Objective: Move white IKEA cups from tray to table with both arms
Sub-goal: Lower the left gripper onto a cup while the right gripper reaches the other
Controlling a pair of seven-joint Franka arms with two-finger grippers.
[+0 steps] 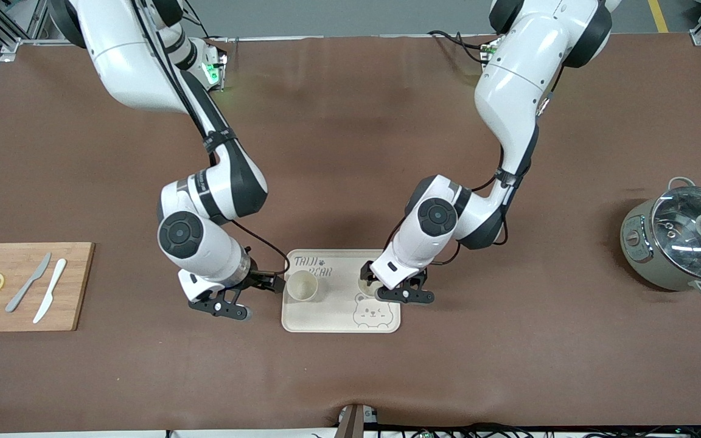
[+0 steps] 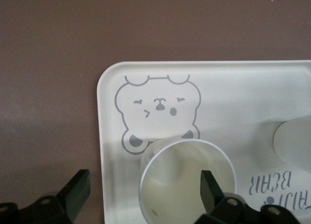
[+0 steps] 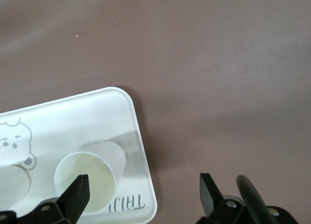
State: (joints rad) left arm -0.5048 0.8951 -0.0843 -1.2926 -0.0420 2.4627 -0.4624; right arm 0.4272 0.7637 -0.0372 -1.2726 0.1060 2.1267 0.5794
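Observation:
Two white IKEA cups stand upright on the cream bear-print tray (image 1: 341, 322). One cup (image 1: 302, 286) is at the tray's right-arm end and shows in the right wrist view (image 3: 90, 178). The other cup (image 1: 365, 286) is half hidden under the left arm's hand and shows in the left wrist view (image 2: 187, 182). My right gripper (image 1: 268, 284) is open and empty, with one finger by the cup's rim and one over the table (image 3: 143, 192). My left gripper (image 1: 390, 285) is open, with one finger inside its cup and one off the tray's edge (image 2: 144, 190).
A wooden cutting board (image 1: 22, 286) with two knives and lemon slices lies toward the right arm's end. A grey pot (image 1: 682, 240) with a glass lid stands toward the left arm's end. The table has a brown cover.

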